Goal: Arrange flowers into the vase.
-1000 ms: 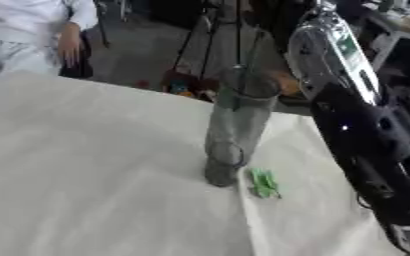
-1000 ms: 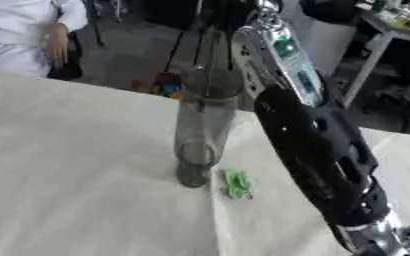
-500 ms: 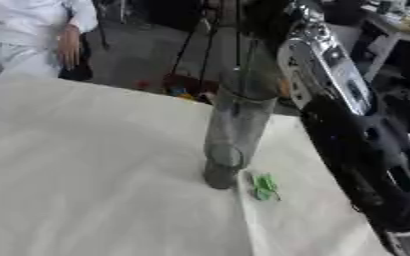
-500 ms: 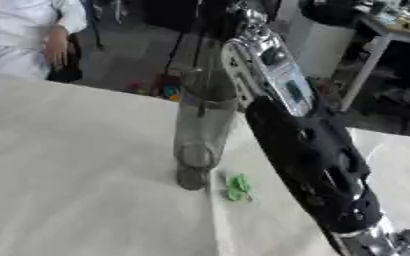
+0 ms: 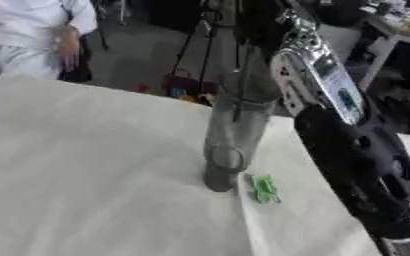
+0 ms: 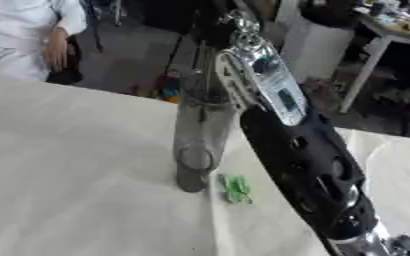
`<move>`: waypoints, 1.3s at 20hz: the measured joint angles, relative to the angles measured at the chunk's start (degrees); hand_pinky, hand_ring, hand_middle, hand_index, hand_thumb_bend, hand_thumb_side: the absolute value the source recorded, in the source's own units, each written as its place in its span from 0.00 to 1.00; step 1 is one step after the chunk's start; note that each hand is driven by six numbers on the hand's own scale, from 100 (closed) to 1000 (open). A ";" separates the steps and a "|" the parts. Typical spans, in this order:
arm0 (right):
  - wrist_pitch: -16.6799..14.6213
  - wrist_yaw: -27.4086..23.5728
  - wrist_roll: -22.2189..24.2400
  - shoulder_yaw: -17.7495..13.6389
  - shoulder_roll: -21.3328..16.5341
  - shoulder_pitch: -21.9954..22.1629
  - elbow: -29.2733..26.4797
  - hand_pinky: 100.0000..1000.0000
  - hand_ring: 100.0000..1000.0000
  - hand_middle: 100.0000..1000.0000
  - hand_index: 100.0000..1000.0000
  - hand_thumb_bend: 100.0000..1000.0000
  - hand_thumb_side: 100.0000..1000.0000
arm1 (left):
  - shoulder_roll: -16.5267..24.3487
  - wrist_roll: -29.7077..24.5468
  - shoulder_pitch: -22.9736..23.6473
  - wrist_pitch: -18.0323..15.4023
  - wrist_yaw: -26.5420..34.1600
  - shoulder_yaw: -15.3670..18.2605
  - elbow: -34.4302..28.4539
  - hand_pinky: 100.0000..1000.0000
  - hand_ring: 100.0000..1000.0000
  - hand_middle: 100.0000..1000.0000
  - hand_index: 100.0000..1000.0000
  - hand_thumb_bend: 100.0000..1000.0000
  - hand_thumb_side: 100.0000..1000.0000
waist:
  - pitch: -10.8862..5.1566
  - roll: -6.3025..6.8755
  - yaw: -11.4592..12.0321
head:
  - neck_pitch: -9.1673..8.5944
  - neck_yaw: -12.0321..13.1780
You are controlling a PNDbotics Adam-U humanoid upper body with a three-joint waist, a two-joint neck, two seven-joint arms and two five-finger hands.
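A tall clear glass vase [image 5: 233, 131] stands upright on the white cloth. A thin dark stem [image 5: 240, 95] runs down inside its upper half. My right arm [image 5: 353, 150] rises from the lower right, its silver forearm leaning over the vase's mouth. The right hand [image 5: 259, 22] is a dark shape just above the vase rim at the top of the view, and what it holds is not visible. A small green sprig [image 5: 264, 188] lies on the cloth just right of the vase's base. My left hand shows in no view.
The white cloth [image 5: 86, 165] covers the table, with a fold running down from the vase's base. Beyond the far edge are a tripod, a white table leg [image 6: 355, 75] and a seated person in white [image 5: 29, 35].
My right forearm has shifted slightly, bringing the hand a little lower. The vase and the green sprig have stayed put.
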 measured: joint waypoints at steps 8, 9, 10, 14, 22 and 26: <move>0.46 3.58 0.46 0.88 0.29 0.30 -0.60 0.24 0.25 0.00 0.00 0.13 0.30 | -0.34 0.00 -0.04 0.00 0.01 0.00 0.00 0.88 0.89 0.85 0.95 0.00 1.00 | 0.05 0.00 -0.07 | -0.52 0.13; 0.51 4.12 0.50 0.95 0.31 0.37 -0.65 0.25 0.26 0.00 0.00 0.13 0.30 | -0.42 0.00 -0.04 0.00 0.01 0.00 0.00 0.88 0.89 0.85 0.95 0.00 1.00 | 0.10 0.00 -0.08 | -0.53 0.15; 0.54 4.65 0.53 0.99 0.32 0.46 -0.80 0.25 0.26 0.00 0.00 0.13 0.30 | -0.42 0.00 -0.04 0.00 0.01 0.00 0.00 0.88 0.89 0.85 0.95 0.00 1.00 | 0.16 0.00 -0.08 | -0.56 0.17; 0.65 6.53 0.65 1.32 0.72 0.51 -1.11 0.24 0.24 0.00 0.00 0.13 0.34 | -0.43 0.00 -0.04 0.00 0.01 0.00 0.00 0.88 0.89 0.85 0.95 0.00 1.00 | 0.27 0.00 -0.08 | -0.97 0.23; 0.69 11.16 0.68 1.70 1.10 0.57 -1.27 0.22 0.21 0.00 0.00 0.15 0.42 | -0.43 -0.01 -0.04 0.01 0.16 0.00 0.00 0.88 0.89 0.84 0.95 0.00 1.00 | 0.36 0.00 -0.07 | -1.38 0.37; 0.92 12.56 0.91 1.98 1.26 1.00 -1.28 0.22 0.21 0.00 0.00 0.14 0.43 | -0.44 -0.01 -0.04 0.01 0.19 0.00 0.00 0.88 0.89 0.84 0.95 0.00 1.00 | 0.42 0.00 -0.02 | -1.53 0.38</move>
